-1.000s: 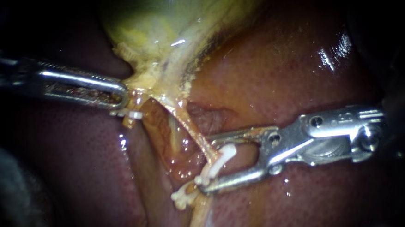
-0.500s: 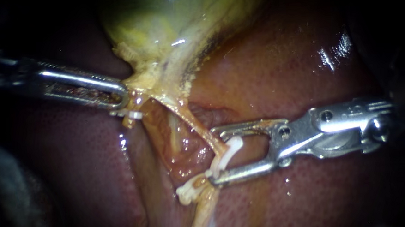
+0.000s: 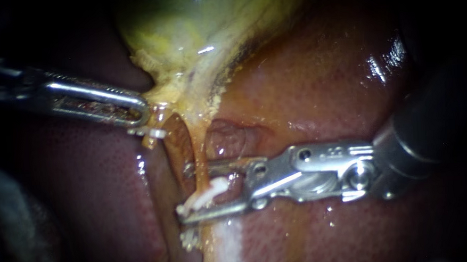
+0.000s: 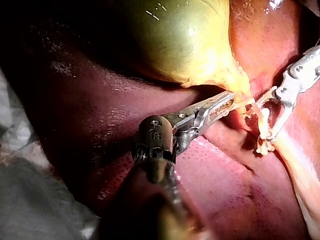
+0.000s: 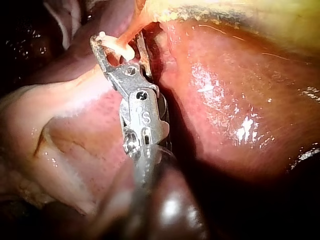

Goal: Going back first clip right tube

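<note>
At the centre of the endoscope view, slightly toward 7 o'clock, a white clip (image 3: 210, 193) sits across a pale orange tube (image 3: 198, 149). The tube runs from the gallbladder (image 3: 185, 32) at 12 o'clock down toward 6 o'clock. Right instrument (image 3: 184, 191) enters from 3 o'clock and lies over the liver (image 3: 322, 89). Its claw stands open, one half on either side of the clip, straddling the tube. The clip rests against the half nearer 6 o'clock; contact with the other half cannot be determined. A second clip (image 3: 188, 239) shows near the tube, just beyond the claw toward 6 o'clock. Left instrument (image 3: 139, 110) enters from 9 o'clock. Its claw is closed on yellow tissue at the gallbladder's neck, and the left wrist view agrees. Right wrist view: clip and tube lie between the open halves.
</note>
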Tool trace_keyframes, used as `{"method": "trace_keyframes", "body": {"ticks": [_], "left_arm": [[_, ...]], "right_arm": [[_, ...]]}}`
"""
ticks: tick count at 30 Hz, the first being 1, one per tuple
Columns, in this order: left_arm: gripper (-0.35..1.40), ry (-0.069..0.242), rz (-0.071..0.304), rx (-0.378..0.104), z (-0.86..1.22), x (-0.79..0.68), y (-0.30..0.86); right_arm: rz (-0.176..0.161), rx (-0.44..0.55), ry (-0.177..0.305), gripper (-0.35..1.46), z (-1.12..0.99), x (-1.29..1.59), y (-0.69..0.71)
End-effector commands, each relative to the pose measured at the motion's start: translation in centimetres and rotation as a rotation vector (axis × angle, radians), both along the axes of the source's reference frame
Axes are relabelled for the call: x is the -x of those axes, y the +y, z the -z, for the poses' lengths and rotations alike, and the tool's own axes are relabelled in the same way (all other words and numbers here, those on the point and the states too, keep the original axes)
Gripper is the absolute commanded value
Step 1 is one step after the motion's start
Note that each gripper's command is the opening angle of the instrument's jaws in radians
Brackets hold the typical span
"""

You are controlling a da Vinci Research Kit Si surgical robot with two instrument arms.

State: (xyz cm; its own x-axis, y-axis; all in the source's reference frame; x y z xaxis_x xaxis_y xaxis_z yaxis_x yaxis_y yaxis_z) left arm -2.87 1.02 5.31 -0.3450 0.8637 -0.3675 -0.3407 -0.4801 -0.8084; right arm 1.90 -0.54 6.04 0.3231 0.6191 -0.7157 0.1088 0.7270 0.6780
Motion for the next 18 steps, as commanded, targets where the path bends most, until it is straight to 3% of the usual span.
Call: {"method": "trace_keyframes", "body": {"ticks": [1, 11, 18], "left_arm": [[-0.35, 0.0, 0.0, 0.0, 0.0, 0.0, 0.0], [-0.35, 0.0, 0.0, 0.0, 0.0, 0.0, 0.0], [-0.35, 0.0, 0.0, 0.0, 0.0, 0.0, 0.0]], "right_arm": [[0.001, 0.002, 0.001, 0.5, 0.01, 0.01, 0.0], [0.023, -0.016, 0.044, 0.5, 0.15, 0.07, -0.06], [0.076, -0.023, 0.07, 0.5, 0.28, 0.07, -0.17]]}}
